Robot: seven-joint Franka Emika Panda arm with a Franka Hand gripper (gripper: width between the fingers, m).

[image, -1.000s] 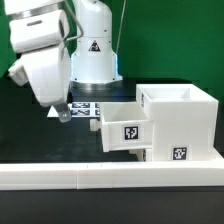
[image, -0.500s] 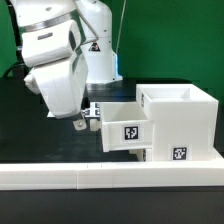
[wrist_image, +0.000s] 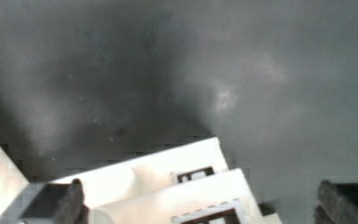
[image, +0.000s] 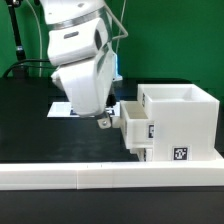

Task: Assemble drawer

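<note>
The black table (image: 25,115) lies open from nine o'clock round to seven in the exterior view, with free passage there. At three o'clock the tall shell (image: 180,122) blocks the way, a tray (image: 136,126) jutting from its side toward the arm. Along six o'clock the low border wall (image: 60,175) bars the near edge. The marker board (image: 62,109) lies flat and hinders nothing.

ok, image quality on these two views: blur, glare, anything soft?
Exterior view: mostly sharp, the tag on the shell reads clearly; the white arm is bright and slightly washed out; the fingers are a little smeared. Wrist view: soft all over, with a pale hazy patch on the dark table and the shell and tray tags blurry.
</note>
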